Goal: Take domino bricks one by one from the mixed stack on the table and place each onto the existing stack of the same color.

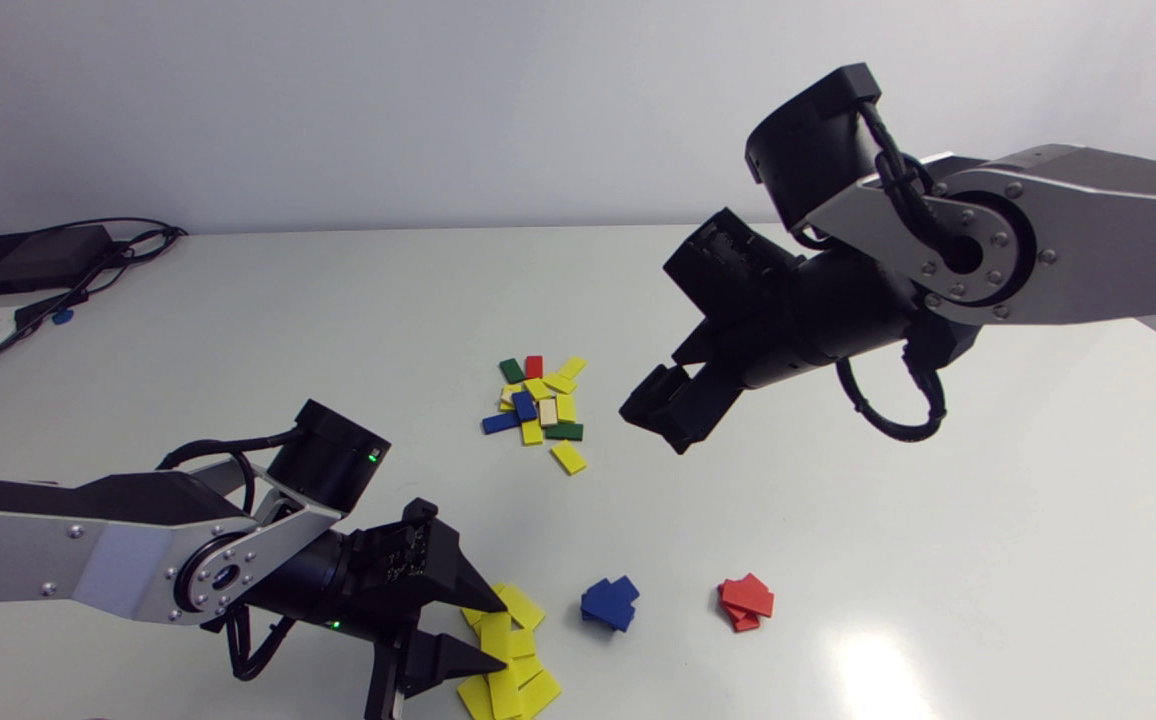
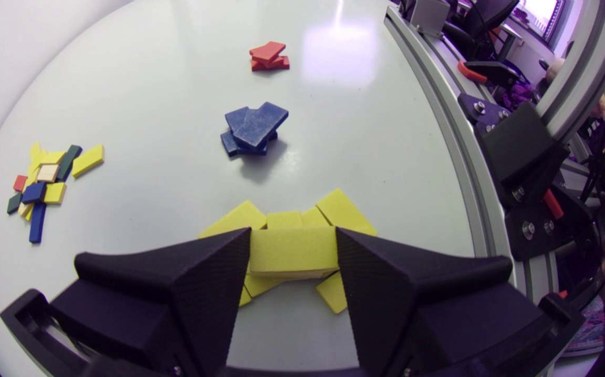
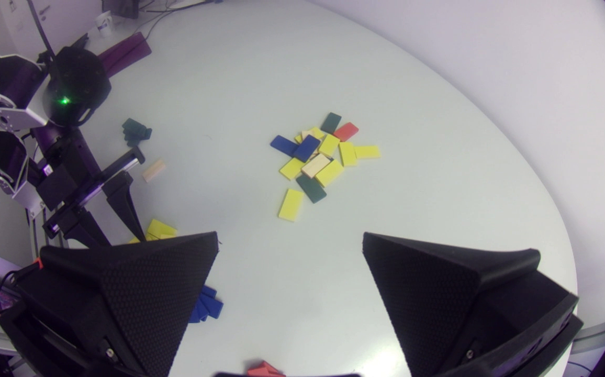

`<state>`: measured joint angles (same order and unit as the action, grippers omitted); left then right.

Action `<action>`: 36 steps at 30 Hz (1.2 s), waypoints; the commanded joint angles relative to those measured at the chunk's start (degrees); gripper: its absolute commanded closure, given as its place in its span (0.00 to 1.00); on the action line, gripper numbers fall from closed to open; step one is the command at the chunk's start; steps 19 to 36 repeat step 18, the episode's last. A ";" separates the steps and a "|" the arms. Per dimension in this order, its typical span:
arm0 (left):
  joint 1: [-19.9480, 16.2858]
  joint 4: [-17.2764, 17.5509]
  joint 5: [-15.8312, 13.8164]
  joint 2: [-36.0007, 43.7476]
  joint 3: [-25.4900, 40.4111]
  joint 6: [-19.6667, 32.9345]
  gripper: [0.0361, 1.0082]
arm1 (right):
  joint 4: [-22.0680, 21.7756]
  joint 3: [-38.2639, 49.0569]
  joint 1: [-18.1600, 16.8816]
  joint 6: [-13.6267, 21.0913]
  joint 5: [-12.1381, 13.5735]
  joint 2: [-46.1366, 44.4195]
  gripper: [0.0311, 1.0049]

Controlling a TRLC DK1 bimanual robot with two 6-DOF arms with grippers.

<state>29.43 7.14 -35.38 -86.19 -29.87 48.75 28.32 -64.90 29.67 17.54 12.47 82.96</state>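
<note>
left wrist view: left gripper tight on yellow brick, its long axis crosswise

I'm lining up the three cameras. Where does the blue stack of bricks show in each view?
Head view: blue stack near the view's lower edge, between yellow stack and red stack.
Left wrist view: blue stack ahead of the left gripper, short of the red stack.
Right wrist view: blue stack partly hidden behind a finger of the right gripper.
Shared landmark: the red stack, visible in all three.
</note>
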 commanded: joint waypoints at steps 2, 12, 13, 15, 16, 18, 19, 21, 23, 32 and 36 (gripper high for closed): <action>0.45 -1.60 0.31 -2.75 1.13 -0.85 0.67 | -0.63 1.18 -0.23 0.21 0.54 -0.25 0.04; 1.16 -1.60 1.10 -1.70 1.13 -1.38 0.08 | -0.28 0.39 -0.49 0.39 0.89 -0.25 0.04; 1.16 -1.60 1.10 -1.08 1.13 -1.73 0.03 | -0.28 0.48 -0.49 0.39 0.89 -0.25 0.04; 1.24 -1.25 1.19 -0.03 0.95 -2.08 0.02 | -0.28 0.74 -0.58 0.48 0.89 -0.34 0.04; 1.33 -0.81 1.19 0.32 0.78 -2.08 0.02 | -0.28 0.83 -0.58 0.57 0.98 -0.43 0.04; 1.24 0.86 1.27 1.64 0.07 -2.17 0.02 | -0.28 0.92 -0.67 0.57 0.98 -0.69 0.04; 1.24 0.86 1.27 1.64 0.07 -2.17 0.02 | -0.28 0.92 -0.67 0.57 0.98 -0.69 0.04; 1.24 0.86 1.27 1.64 0.07 -2.17 0.02 | -0.28 0.92 -0.67 0.57 0.98 -0.69 0.04; 1.24 0.86 1.27 1.64 0.07 -2.17 0.02 | -0.28 0.92 -0.67 0.57 0.98 -0.69 0.04; 1.24 0.86 1.27 1.64 0.07 -2.17 0.02 | -0.28 0.92 -0.67 0.57 0.98 -0.69 0.04; 1.24 0.86 1.27 1.64 0.07 -2.17 0.02 | -0.28 0.92 -0.67 0.57 0.98 -0.69 0.04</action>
